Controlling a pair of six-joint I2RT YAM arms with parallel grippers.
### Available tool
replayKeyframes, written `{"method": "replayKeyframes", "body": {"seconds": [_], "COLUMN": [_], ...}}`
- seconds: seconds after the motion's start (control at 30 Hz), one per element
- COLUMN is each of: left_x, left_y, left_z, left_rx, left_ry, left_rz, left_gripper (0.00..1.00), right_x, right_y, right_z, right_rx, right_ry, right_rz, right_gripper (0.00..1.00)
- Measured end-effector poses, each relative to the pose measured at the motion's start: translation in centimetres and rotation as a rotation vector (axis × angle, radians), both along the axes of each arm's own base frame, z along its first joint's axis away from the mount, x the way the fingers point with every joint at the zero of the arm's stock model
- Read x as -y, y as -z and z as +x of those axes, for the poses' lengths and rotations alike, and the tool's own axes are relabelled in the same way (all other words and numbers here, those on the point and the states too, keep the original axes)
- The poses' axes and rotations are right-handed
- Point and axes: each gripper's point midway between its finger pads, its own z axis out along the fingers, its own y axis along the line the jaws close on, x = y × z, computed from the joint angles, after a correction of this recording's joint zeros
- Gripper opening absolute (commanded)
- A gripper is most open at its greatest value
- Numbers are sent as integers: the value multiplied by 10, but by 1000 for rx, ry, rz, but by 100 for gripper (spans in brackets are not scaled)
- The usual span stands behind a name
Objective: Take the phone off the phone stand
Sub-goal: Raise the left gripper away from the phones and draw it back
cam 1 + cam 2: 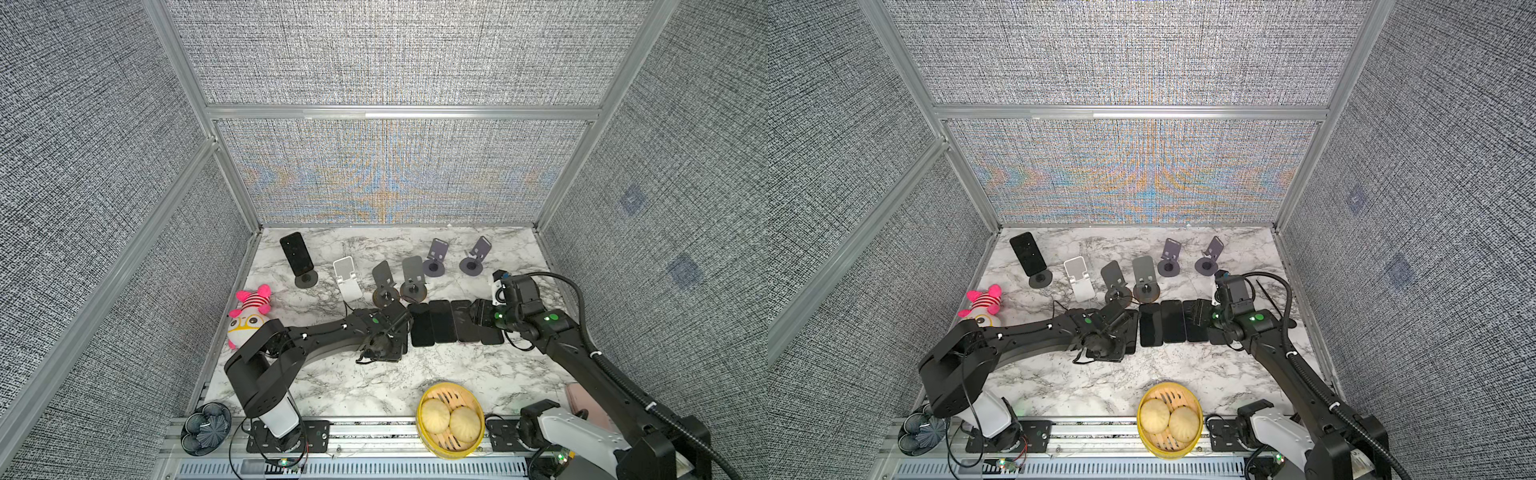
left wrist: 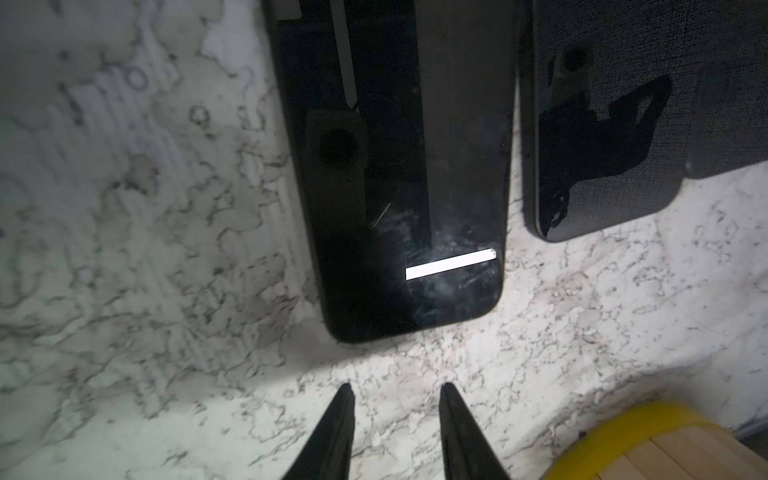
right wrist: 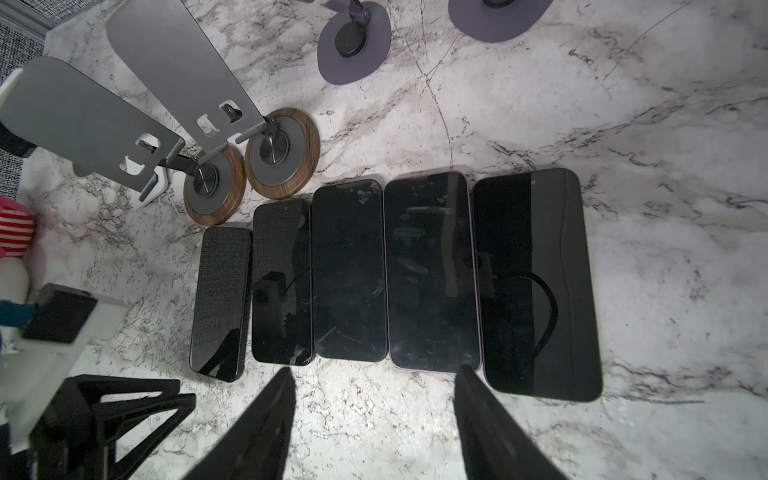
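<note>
In both top views a black phone (image 1: 296, 257) (image 1: 1027, 253) leans upright on a dark round-based phone stand (image 1: 306, 279) at the back left, with neither gripper near it. Several dark phones (image 1: 440, 326) lie flat side by side mid-table. My left gripper (image 2: 395, 390) hovers just off the short end of the leftmost flat phone (image 2: 399, 166); its fingers are apart, with bare marble between them. In a top view the wrist hides most of this gripper (image 1: 380, 347). My right gripper (image 3: 376, 372) (image 1: 482, 318) is open over the right end of the row, holding nothing.
Empty stands line the back: a white one (image 1: 347, 280), two grey ones on wooden bases (image 1: 384, 282) (image 1: 412, 278) and two purple ones (image 1: 435, 259) (image 1: 476, 257). A plush toy (image 1: 249, 313) lies at the left. A yellow steamer with two buns (image 1: 451, 419) sits at the front edge.
</note>
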Motion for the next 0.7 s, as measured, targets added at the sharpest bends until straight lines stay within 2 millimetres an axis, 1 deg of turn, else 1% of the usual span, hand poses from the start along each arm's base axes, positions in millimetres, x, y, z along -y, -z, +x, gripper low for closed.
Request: {"method": "replayKeyframes", "body": {"seconds": [0.13,0.27,0.47,0.53,0.63,0.7], "left_x": [9,19,26,27,29,31], "left_y": [9,9,8,3,-13,-29], "left_z": [3,10,15,18,21,25], "left_rx": [-13,-14,-9,4,36,69], "left_ry": [4,10,10,7,2,-1], "left_rz": [13,22,19,10,-23,-52], "left_gripper": [37,37,36,36,37,45], "right_x": [1,2,3,4,4,3], "right_y": [0,0,-1,-1,0,1], "right_z": [-2,-2,-2,-2,-2,-2], "right_rx": [-3,-4,0,1,-1,-5], "right_ry": [3,5,10,12,11,8], "right_rz": [-5,-9,-14,-16,-16,-16], "right_gripper": [62,62,62,62,62,62]}}
